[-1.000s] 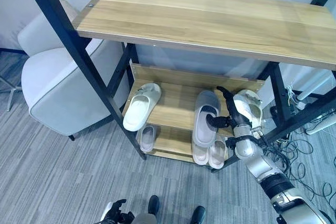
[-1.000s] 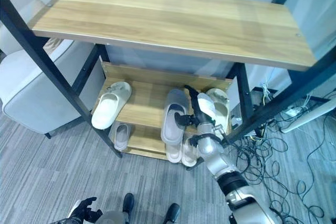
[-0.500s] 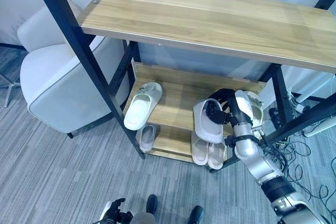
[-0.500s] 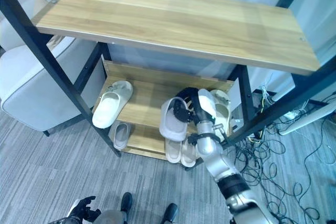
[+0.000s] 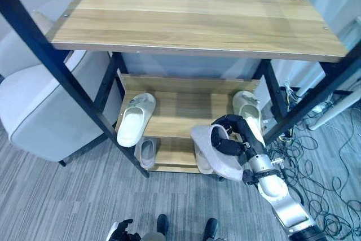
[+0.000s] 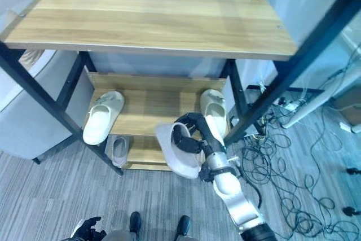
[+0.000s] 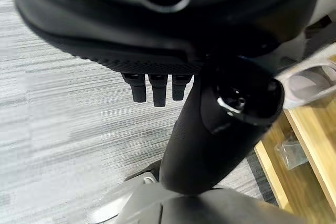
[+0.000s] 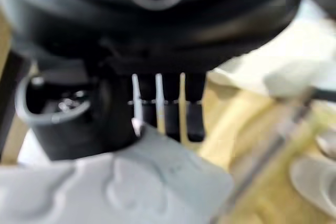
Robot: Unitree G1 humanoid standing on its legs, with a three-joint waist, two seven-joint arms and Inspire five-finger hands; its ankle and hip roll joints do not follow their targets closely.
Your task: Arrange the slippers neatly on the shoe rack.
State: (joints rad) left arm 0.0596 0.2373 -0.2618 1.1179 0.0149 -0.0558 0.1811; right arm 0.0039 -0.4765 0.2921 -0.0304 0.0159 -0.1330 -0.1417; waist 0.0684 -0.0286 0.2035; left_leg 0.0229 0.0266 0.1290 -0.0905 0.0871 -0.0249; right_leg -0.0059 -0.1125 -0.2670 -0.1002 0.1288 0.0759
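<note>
Grey slipper [image 5: 217, 153] sits lifted clear of the shoe rack [image 5: 186, 21], held in the lower centre-right of the left eye view by the right hand [image 5: 225, 139], whose dark fingers curl over the slipper's strap and clamp it. In the right wrist view the pale sole fills the foreground just past the fingers [image 8: 173, 111]. The step in hand looks like carrying this slipper off the middle shelf [image 5: 186, 114] so it can be set down again; the next move calls for turning it sole-down and lining it up square beside a mate, without knocking the pair below.

Left hand [image 5: 119, 231] shows at the bottom edge, low and idle; its fingers [image 7: 153, 88] hang straight over the floor.

On the middle shelf a cream slipper [image 5: 135, 119] lies at the left, its heel overhanging the front edge, and another pale slipper [image 5: 248, 108] lies at the right. The bottom shelf holds a small slipper [image 5: 148, 152] at the left.

Rack boards are light wood on a black metal frame. Grey striped carpet [image 5: 56, 196] covers the floor, a pale armchair [image 5: 39, 105] stands at the left, and cables [image 5: 333, 184] trail at the right.
</note>
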